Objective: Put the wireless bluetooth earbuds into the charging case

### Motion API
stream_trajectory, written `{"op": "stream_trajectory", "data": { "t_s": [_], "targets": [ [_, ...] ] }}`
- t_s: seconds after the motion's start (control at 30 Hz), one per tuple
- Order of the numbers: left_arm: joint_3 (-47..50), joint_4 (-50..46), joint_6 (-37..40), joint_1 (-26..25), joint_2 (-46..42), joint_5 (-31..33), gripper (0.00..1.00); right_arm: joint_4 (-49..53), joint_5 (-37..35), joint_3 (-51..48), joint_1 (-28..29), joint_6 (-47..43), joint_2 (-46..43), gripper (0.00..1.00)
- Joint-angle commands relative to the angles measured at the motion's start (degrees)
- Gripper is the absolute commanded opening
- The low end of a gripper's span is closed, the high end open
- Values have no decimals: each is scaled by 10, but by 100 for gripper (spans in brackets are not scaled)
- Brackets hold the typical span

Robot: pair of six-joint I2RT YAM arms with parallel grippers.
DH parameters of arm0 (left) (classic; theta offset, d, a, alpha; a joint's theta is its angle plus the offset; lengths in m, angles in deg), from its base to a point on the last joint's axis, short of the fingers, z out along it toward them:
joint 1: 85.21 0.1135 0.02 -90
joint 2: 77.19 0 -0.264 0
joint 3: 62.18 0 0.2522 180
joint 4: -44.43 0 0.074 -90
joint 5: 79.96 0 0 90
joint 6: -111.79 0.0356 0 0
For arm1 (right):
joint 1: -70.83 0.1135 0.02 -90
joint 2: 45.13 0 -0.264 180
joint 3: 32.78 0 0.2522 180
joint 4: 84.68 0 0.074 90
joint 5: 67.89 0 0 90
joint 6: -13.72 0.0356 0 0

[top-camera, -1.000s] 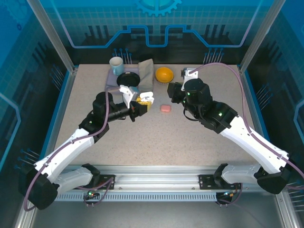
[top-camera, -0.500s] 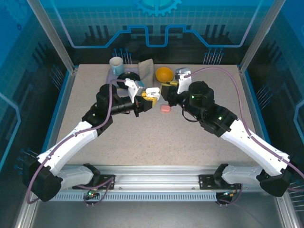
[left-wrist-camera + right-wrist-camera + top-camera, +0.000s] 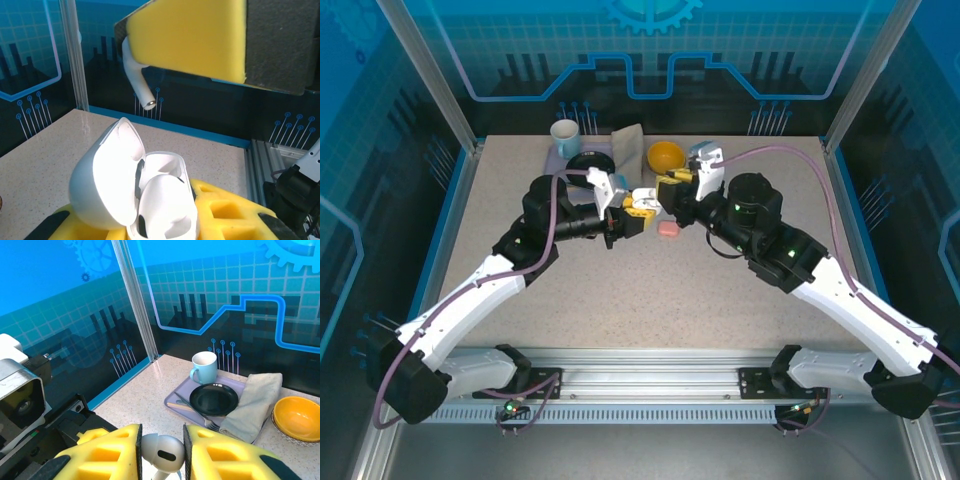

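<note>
Earbud (image 3: 136,75) held just beside the open charging case (image 3: 135,200).
At the far middle of the worktop (image 3: 620,290), the left gripper (image 3: 632,205) is clamped on the white charging case, lid hinged open. To its right, the right gripper (image 3: 672,181) is clamped on the white earbud's head, stem free, not touching the case. A pink case (image 3: 668,229) lies on the worktop just near of both.

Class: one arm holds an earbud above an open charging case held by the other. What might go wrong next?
1. The white earbud hangs nearer the lid than the sockets of the open case; lowered straight, it may strike the lid.
2. The right fingers pinch only its rounded head, so it may twist.
3. The left fingers hold the case aloft; pushing may shift it.
</note>
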Motion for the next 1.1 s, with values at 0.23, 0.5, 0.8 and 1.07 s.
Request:
{"op": "stream_trajectory", "data": {
  "t_s": [0.23,0.5,0.8,1.07],
  "targets": [
    [-12,38,67,-10,1,8,0,-22,4,-21,12,-10,-36,26],
    [-23,35,67,-11,2,14,0,-18,1,-31,13,-6,-37,26],
    [-30,31,65,-11,4,19,0,-15,6,-41,13,7,-27,26],
    [-30,28,64,-11,1,20,0,-14,3,-38,12,7,-22,26]
  ]
}}
